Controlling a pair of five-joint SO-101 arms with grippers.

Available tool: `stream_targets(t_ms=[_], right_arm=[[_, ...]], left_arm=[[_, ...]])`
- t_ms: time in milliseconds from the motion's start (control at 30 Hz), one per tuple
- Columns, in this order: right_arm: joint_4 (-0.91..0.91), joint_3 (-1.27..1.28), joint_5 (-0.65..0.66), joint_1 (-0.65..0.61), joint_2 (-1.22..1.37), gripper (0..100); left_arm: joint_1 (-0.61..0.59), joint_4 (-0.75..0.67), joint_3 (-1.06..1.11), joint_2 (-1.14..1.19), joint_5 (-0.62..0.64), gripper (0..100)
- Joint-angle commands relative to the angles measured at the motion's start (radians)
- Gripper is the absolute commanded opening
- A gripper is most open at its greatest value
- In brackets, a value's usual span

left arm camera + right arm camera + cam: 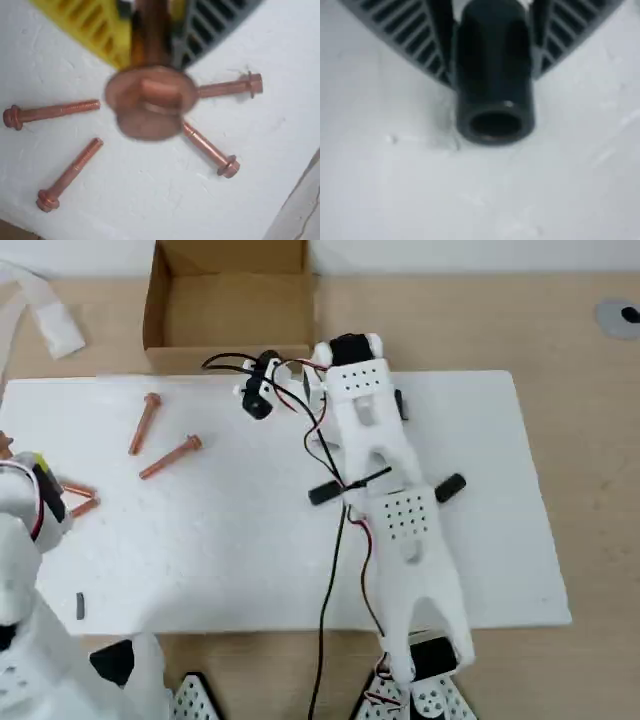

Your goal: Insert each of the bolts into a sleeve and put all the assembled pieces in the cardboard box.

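The bolt (150, 102) in play is a copper one. The left claw (152, 47) has it pinched by the shank between its yellow and grey fingers, with the flanged head facing the wrist camera. It's up off the white foam sheet (480, 570), and four loose bolts (50, 111) lie flat on the foam underneath, fanned out around it.

The right claw (494, 75) is closed tight on a black sleeve (495, 107), open bore toward its own camera, with foam below it. From the high view, that arm stretches across the foam and the claw sits near the sheet's far edge, just in front of the cardboard box (230, 310). The box is open-topped, on the wooden tabletop (590, 440) right against the foam's far edge.

Three spare sleeves (325, 492) lie on the foam, one to the left of the right arm and two to its right.
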Motion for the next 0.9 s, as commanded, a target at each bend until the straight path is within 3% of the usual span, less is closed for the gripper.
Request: stream_targets(t_ms=[0, 300, 633, 867], right_arm=[[0.014, -0.01, -0.026, -0.028, 0.039, 14.0], [0.015, -0.007, -0.048, -0.035, 0.042, 1.1], [0.014, -0.036, -0.21, -0.028, 0.022, 1.0], [0.015, -0.15, -0.371, -0.028, -0.242, 0.9]], left_arm=[[-0.02, 0.003, 0.025, -0.041, -0.032, 1], [-0.017, 0.003, 0.038, -0.163, -0.048, 1], [-0.021, -0.002, 0.035, -0.173, -0.052, 1], [-0.017, -0.003, 0.038, -0.166, -0.029, 1]])
